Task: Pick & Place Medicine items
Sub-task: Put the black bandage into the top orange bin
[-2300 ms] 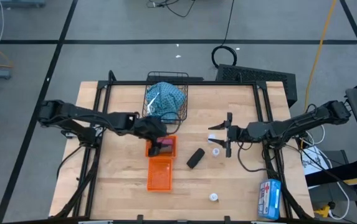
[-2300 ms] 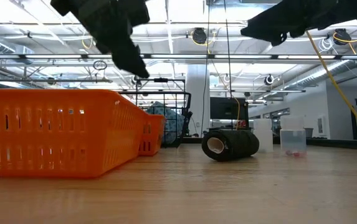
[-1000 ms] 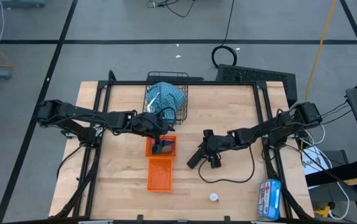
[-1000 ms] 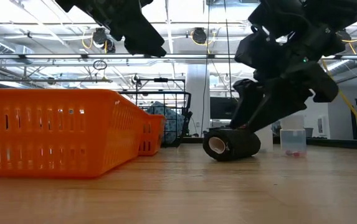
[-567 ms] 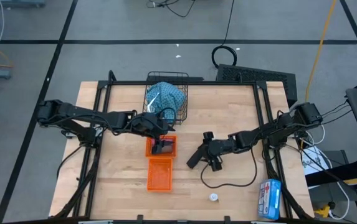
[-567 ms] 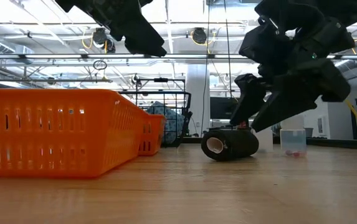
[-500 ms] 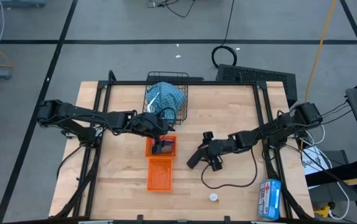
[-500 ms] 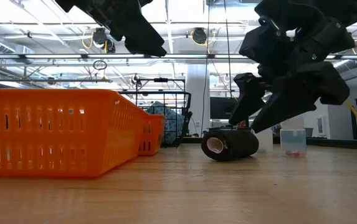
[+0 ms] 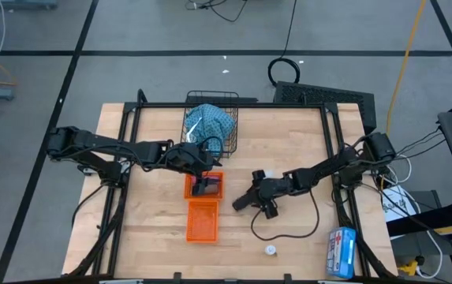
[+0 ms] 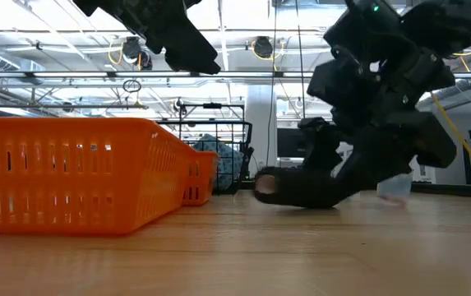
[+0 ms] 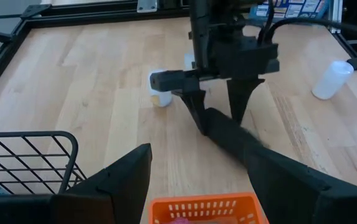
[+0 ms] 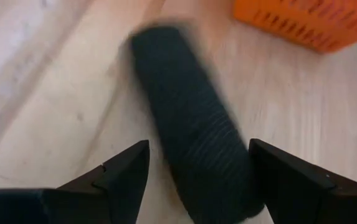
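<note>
Black oblong (image 9: 244, 200) lies on the wooden table (image 9: 304, 126) right of the orange baskets, seen from above, with the right gripper (image 9: 259, 198) down at it, fingers spread to either side. The left gripper (image 9: 202, 167) hovers over the far orange basket (image 9: 203, 187), which holds a pink item; a second orange basket (image 9: 203, 221) sits nearer. A blue patterned pouch (image 9: 208, 122) fills the wire basket (image 9: 226, 99) at the far edge. One white vial (image 9: 270, 251) stands near the front edge, and a blue-and-white packet (image 9: 341, 251) lies at the right front corner.

From table height, the right gripper (image 10: 334, 177) reaches down onto the black oblong (image 10: 293, 187), which lies on the wood.

Left wrist view: the left fingers (image 11: 113, 180) stand wide apart, empty, above the basket; beyond, the right gripper (image 11: 218, 115) straddles the oblong (image 11: 237, 140), with vials (image 11: 161, 96) nearby.

Right wrist view: the oblong (image 12: 190, 137) lies between the wide-open fingers (image 12: 119, 174).
</note>
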`<act>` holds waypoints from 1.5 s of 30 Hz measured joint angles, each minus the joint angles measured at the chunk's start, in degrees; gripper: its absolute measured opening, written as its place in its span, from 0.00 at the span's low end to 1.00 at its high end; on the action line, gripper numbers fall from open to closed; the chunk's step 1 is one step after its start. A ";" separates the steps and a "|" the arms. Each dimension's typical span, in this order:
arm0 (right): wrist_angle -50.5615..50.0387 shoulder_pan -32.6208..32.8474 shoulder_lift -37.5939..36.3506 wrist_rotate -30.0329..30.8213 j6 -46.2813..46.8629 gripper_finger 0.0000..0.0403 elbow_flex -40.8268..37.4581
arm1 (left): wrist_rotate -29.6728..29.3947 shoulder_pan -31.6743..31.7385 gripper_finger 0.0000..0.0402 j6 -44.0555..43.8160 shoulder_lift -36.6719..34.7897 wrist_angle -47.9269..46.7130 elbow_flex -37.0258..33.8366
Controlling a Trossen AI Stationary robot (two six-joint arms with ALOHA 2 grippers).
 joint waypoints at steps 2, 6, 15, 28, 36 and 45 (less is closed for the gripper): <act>-0.67 0.01 0.26 0.28 0.72 0.64 0.00 | 0.00 0.00 0.66 -0.20 0.00 -0.05 0.00; -1.40 0.08 0.26 2.08 1.09 0.62 -0.05 | 0.00 0.00 0.66 -0.19 0.00 -0.11 0.00; -0.74 0.06 -0.27 2.47 2.18 0.52 -0.07 | 0.04 0.00 0.66 -3.38 0.00 -0.07 0.00; -1.15 0.01 -1.99 2.74 2.20 0.27 -0.07 | 0.00 0.00 0.66 -5.52 0.00 0.15 -0.02; -2.02 -1.76 -10.95 7.66 3.71 0.17 -0.05 | -0.94 0.00 0.66 -10.58 0.01 -1.39 0.97; -0.42 -5.15 -13.43 8.58 4.11 0.16 -0.03 | -1.22 -0.25 0.66 -9.89 7.93 -20.12 18.58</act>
